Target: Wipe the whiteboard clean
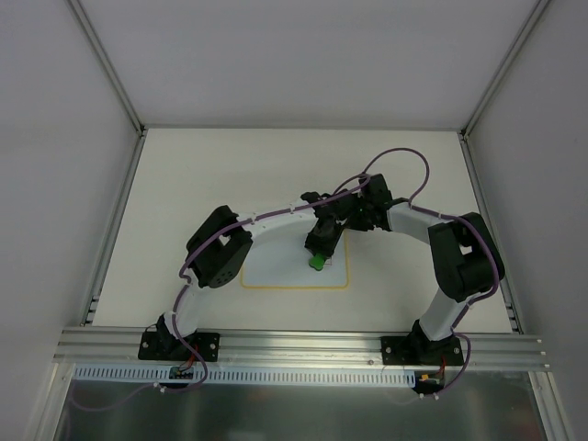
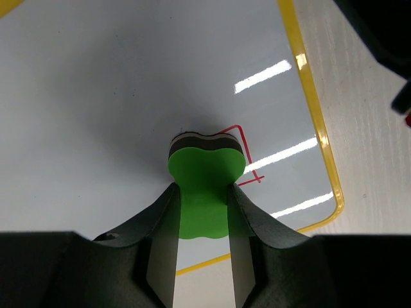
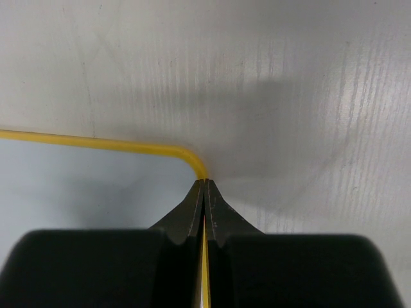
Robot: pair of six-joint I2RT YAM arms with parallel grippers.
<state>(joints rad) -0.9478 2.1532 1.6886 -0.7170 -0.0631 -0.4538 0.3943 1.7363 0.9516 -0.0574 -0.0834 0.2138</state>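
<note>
The whiteboard (image 1: pixel 276 272) lies flat on the table with its thin yellow border. My left gripper (image 1: pixel 319 252) is shut on a green eraser (image 1: pixel 316 262) near the board's right side. In the left wrist view the eraser (image 2: pixel 205 168) sits between my fingers (image 2: pixel 160 256) with its dark felt face down on the whiteboard (image 2: pixel 115 83). A short red line (image 2: pixel 244 149) shows just right of it. My right gripper (image 3: pixel 204 184) is shut with nothing in it. Its tips rest on the yellow border at a rounded corner of the whiteboard (image 3: pixel 77 189); from above this right gripper (image 1: pixel 347 228) stands at the far right corner.
The pale table (image 1: pixel 230 175) is walled by white panels at the left, back and right. An aluminium rail (image 1: pixel 303 344) carrying both arm bases runs along the near edge. A purple cable (image 1: pixel 404 161) loops over the right arm.
</note>
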